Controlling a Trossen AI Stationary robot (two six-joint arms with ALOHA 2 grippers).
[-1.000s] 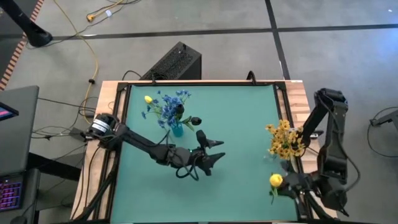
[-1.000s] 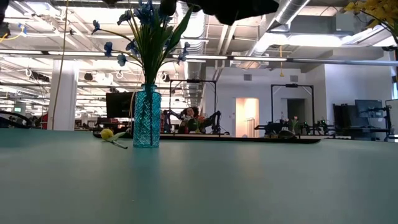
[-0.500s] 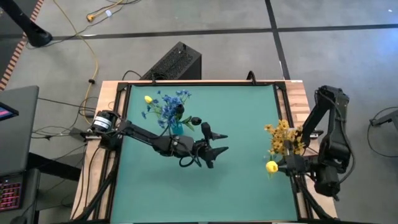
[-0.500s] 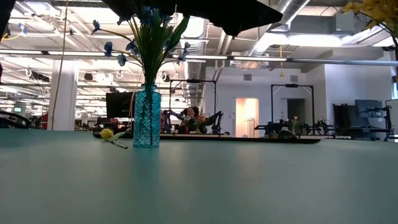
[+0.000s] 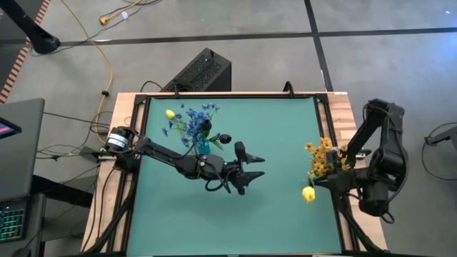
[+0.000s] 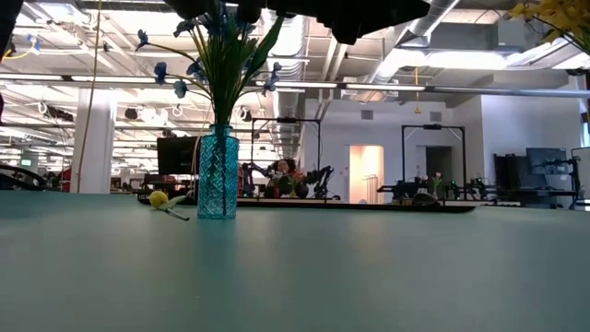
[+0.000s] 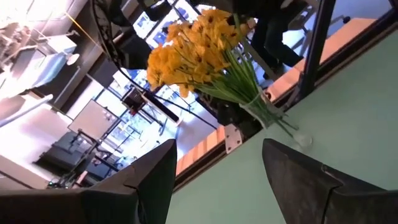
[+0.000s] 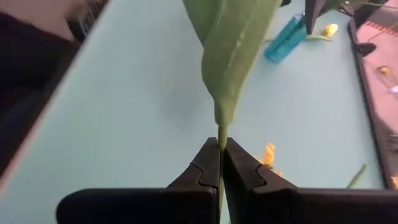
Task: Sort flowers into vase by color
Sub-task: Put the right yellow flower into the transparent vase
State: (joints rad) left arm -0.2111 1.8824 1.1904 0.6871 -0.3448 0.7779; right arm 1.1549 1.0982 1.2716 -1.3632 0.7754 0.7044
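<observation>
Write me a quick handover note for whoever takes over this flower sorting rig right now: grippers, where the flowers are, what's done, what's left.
Right gripper: shut on the stem of a yellow bud, held beside the yellow-orange bunch at the table's right edge.
Left gripper: open, empty, over mid-table.
Done: blue flowers stand in the blue vase; the yellow-orange bunch is upright.
Left: place the held bud; a dark bud leans out of the blue vase, and another yellow bud lies on the table by it.
</observation>
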